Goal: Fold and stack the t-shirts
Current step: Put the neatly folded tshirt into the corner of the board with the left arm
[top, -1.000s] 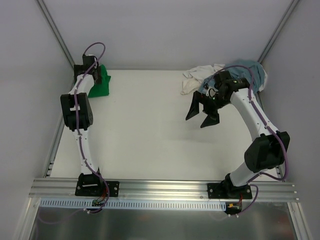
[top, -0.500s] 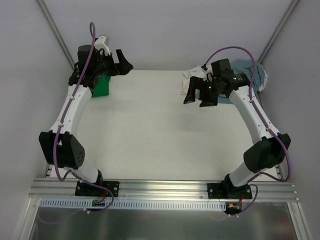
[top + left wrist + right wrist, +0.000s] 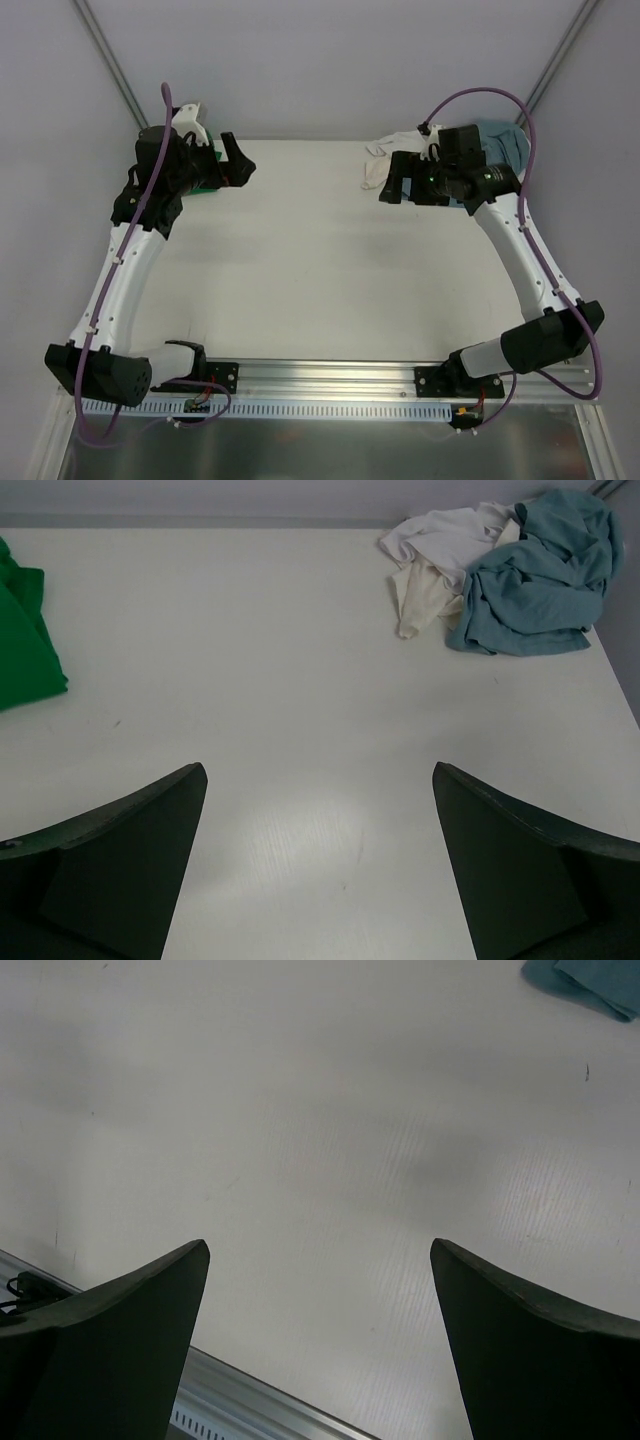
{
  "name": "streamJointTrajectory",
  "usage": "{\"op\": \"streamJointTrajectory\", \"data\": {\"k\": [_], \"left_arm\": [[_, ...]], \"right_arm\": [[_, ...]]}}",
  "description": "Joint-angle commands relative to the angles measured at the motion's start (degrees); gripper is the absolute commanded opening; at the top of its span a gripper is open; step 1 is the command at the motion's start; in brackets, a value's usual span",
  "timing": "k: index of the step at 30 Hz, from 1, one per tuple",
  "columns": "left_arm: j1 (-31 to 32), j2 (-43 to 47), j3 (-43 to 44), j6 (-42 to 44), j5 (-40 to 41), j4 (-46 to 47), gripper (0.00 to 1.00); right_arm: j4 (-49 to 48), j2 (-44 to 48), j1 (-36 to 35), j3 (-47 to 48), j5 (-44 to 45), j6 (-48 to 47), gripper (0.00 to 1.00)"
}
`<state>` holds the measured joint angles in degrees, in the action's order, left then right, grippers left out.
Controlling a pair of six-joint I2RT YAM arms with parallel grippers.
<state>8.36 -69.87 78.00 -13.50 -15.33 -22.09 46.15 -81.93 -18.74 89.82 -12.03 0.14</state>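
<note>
The green t-shirt lies at the table's far left; in the top view only a sliver of it shows behind my left wrist. The white t-shirt and the grey-blue t-shirt lie crumpled together at the far right; a corner of the grey-blue one shows in the right wrist view. My left gripper is open and empty, raised beside the green shirt. My right gripper is open and empty, raised just in front of the white shirt.
The white table has grey walls at the back and sides. A metal rail runs along the near edge with both arm bases on it. Purple cables loop above both wrists.
My left gripper has lifted off the green shirt and swung right, now facing across the table. My right gripper has risen and moved back toward the white shirt. Both stay open.
</note>
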Motion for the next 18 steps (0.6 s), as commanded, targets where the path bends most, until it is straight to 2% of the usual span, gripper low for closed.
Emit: {"op": "streamJointTrajectory", "data": {"k": [1,18], "left_arm": [[1.6,3.5,-0.2,1.8,3.3,-0.2,0.99],[2.8,8.3,-2.6,3.8,3.8,-1.7,0.99]], "right_arm": [[-1.9,2.7,-0.7,0.4,0.6,-2.4,1.0],[-1.8,7.2,-0.8,0.3,1.3,-2.8,1.0]]}}
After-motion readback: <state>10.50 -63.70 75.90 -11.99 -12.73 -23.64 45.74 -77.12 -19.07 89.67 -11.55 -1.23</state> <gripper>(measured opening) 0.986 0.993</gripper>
